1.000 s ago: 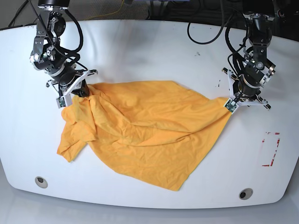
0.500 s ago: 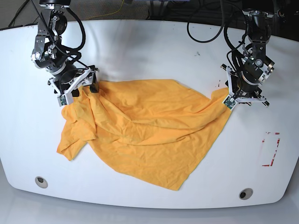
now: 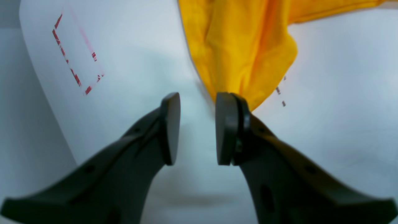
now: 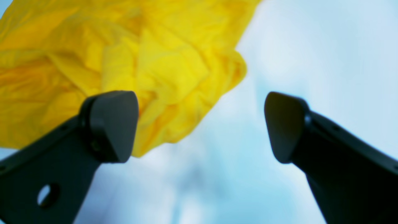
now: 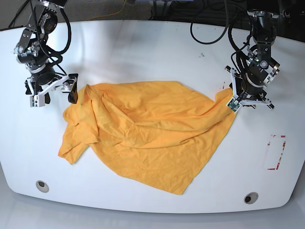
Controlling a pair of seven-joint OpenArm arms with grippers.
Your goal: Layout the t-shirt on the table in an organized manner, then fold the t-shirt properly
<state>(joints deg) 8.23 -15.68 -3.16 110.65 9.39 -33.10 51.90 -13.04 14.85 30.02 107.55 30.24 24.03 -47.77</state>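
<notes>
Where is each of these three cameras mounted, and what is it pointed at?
Base: high above, looking down on the table, the t-shirt and both arms.
Left wrist: on the left arm, looking past the left gripper, open, at a shirt corner and the red tape outline.
Right wrist: on the right arm, looking past the right gripper, wide open, at bunched shirt.
All views share the shirt.

Place: we take this for a robotics lab or test bench.
Table [image 5: 152,43]: glossy white, curved edges, with round grey grommets [image 5: 42,185].
Marking: a red tape rectangle [image 5: 276,152] on the tabletop.
Rig: we see black cables [image 5: 209,28] trailing behind two mounted arms.
</notes>
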